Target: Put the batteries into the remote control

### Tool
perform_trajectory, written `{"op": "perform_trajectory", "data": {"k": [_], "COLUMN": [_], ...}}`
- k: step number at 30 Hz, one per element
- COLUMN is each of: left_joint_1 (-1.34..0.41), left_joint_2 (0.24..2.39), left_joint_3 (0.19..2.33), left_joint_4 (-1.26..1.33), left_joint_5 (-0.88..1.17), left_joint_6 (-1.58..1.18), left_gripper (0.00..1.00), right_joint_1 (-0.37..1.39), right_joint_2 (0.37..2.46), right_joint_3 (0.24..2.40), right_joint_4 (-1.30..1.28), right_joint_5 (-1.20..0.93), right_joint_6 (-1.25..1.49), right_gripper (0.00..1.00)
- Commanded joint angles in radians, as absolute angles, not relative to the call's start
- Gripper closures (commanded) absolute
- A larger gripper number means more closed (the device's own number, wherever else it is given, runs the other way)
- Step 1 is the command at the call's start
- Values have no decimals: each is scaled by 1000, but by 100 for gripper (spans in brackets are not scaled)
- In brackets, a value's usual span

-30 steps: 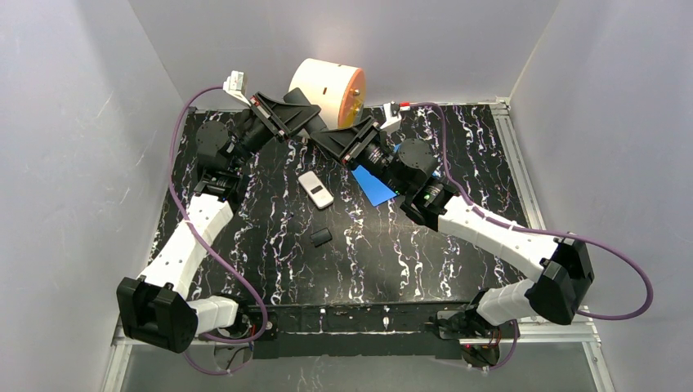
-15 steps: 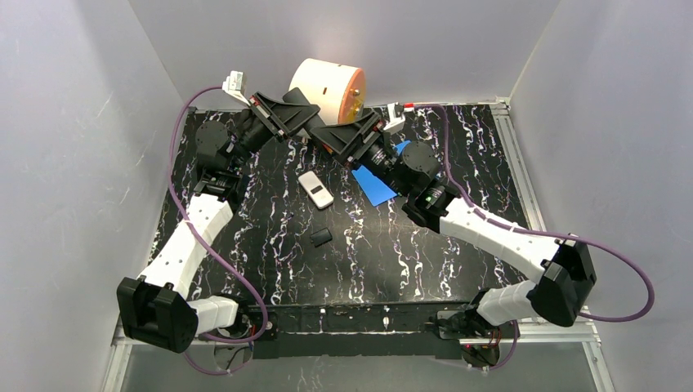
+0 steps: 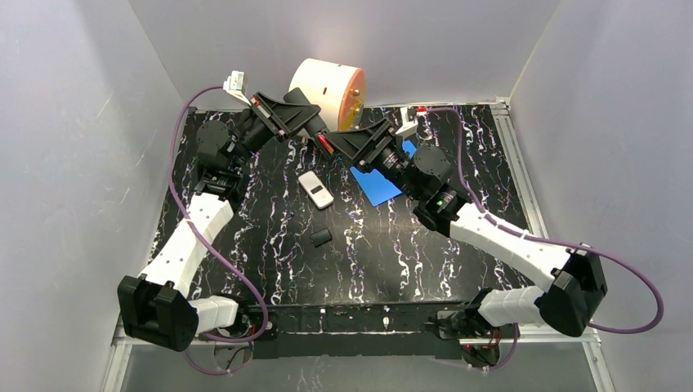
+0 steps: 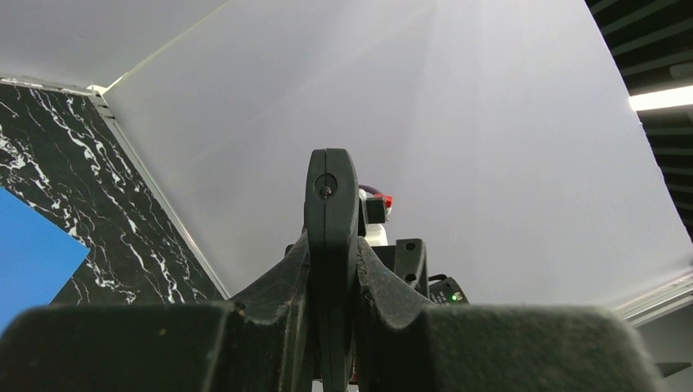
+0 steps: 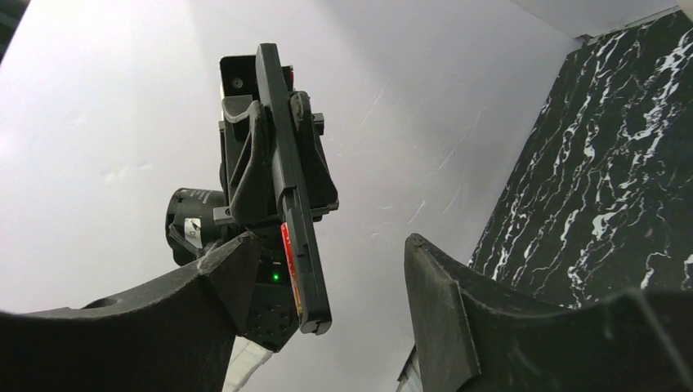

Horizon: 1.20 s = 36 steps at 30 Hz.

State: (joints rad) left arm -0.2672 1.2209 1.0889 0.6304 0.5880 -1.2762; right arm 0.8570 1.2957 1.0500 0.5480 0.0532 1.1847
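My left gripper (image 3: 313, 131) is raised over the back of the table and shut on a black remote (image 3: 323, 142). In the left wrist view the gripper (image 4: 332, 253) clamps the remote (image 4: 331, 184) edge-on. The right wrist view shows that remote (image 5: 278, 155) with the orange-red battery (image 5: 288, 261) lying along its lower end. My right gripper (image 5: 331, 249) is open and empty, its fingers (image 5: 225, 273) on either side of the remote's tip without touching it. It also shows in the top view (image 3: 342, 147). I cannot make out the dark greenish battery.
A white remote (image 3: 315, 189) lies on the black marble table (image 3: 270, 269). A small dark piece (image 3: 321, 238) lies nearer the front. A blue sheet (image 3: 377, 186) lies under the right arm. A cream and orange roll (image 3: 328, 88) stands at the back wall.
My right arm has shifted to the right and turned, drawing its gripper a little back from the remote. The left arm and the remote have not moved.
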Motion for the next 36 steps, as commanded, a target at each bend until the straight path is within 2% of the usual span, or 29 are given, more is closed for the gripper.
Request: {"op": "perform_trajectory", "data": {"k": [1, 4, 8, 12, 17, 22, 36], "left_joint_1": [-262, -262, -261, -261, -261, -261, -260], "left_joint_2": [1225, 1232, 1239, 1245, 1244, 1241, 1223], "left_joint_3": [1121, 1120, 1119, 1127, 1123, 1115, 1088], "left_joint_4": [687, 701, 716, 718, 723, 733, 739], "left_joint_5": [605, 597, 578, 577, 578, 560, 449], "left_joint_6": [-1272, -1279, -1289, -1294, -1295, -1305, -1313], "left_gripper": [100, 100, 100, 100, 100, 100, 100], "right_joint_1": [847, 844, 844, 843, 843, 843, 843], "right_joint_2": [1226, 1211, 1212, 1235, 1240, 1271, 1349], "right_joint_3": [1058, 1067, 1092, 1204, 1217, 1243, 1281], "right_joint_4": [512, 460, 408, 244, 236, 216, 186], "right_joint_5": [83, 98, 53, 17, 53, 24, -109], "right_joint_6": [1107, 1064, 952, 806, 778, 764, 716], "right_gripper": [25, 28, 39, 43, 49, 59, 64]}}
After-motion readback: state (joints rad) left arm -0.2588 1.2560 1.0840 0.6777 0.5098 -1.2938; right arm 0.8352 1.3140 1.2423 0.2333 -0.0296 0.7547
